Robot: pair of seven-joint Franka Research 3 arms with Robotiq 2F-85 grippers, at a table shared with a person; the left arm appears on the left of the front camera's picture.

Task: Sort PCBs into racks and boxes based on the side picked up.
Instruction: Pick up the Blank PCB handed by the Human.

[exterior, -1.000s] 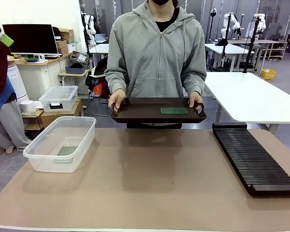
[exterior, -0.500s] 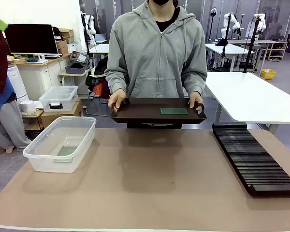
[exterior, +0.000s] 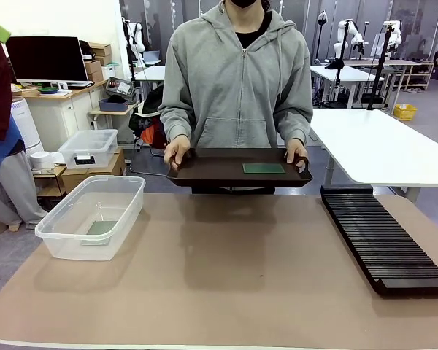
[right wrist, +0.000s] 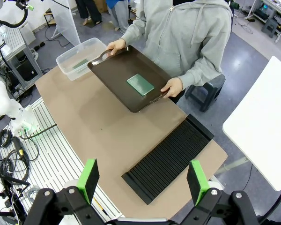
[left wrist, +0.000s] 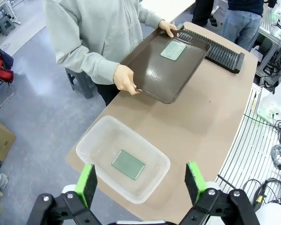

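Note:
A person holds a dark brown tray (exterior: 212, 166) by both handles above the table's far edge. One green PCB (exterior: 263, 168) lies flat on it, toward its right end, also seen as the PCB (left wrist: 173, 49) and the PCB (right wrist: 140, 84) from the wrists. A second PCB (exterior: 102, 227) rests on the floor of the clear box (exterior: 58, 240) at the table's left, PCB (left wrist: 128, 164) in box (left wrist: 96, 136). The long black rack (exterior: 383, 240) lies along the right side. My left gripper (left wrist: 141, 180) hangs open high above the box. My right gripper (right wrist: 143, 180) hangs open high above the rack (right wrist: 166, 157).
The brown table mat (exterior: 226, 270) lies bare between box and rack. A smaller clear lidded box (exterior: 87, 148) stands on a stand off the table's left. A white table (exterior: 379, 146) stands beyond the rack. Another person (exterior: 0, 131) stands at the far left.

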